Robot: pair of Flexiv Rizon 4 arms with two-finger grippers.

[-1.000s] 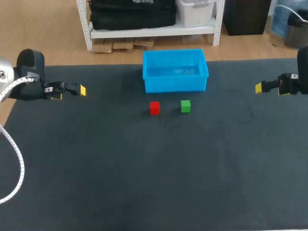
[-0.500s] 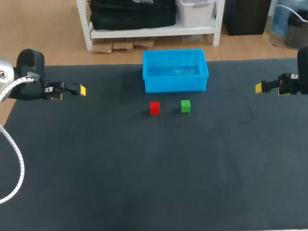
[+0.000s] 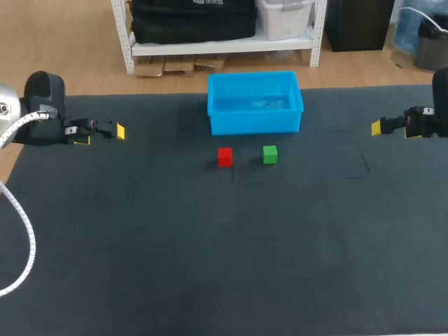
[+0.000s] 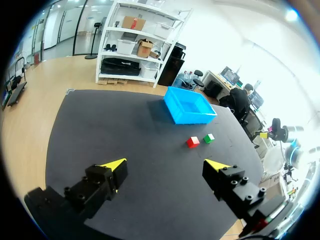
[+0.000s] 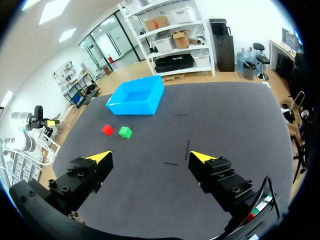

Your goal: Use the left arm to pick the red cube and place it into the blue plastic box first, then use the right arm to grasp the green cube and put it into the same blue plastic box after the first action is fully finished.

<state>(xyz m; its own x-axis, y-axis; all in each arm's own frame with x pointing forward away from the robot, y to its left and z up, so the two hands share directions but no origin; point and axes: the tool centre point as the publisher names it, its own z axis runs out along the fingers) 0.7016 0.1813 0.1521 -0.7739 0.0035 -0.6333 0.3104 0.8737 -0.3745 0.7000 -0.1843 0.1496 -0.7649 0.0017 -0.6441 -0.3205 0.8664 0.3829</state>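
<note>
The small red cube point(image 3: 225, 157) sits on the dark cloth-covered counter point(image 3: 210, 266), just in front of the open blue plastic box point(image 3: 255, 122). The small green cube point(image 3: 270, 155) is near it, on the side of the right arm, with a clear gap between the two. Nothing is inside the box.

The left pincer point(image 4: 165, 165) hangs at the left edge of the counter, well apart from the cubes. Its two yellow-tipped fingers are spread wide and hold nothing. The right pincer point(image 5: 151, 156) is at the opposite edge, also spread wide and empty.

I judge that the first step, picking the red cube with the left arm, is not yet begun. To do it well, the left pincer should come over the red cube and descend straight. One finger should go on the box side and one on the near side, so that no finger enters the gap and pushes the green cube. The fingers should close on two flat faces. The right arm should wait until the red cube lies in the box.
</note>
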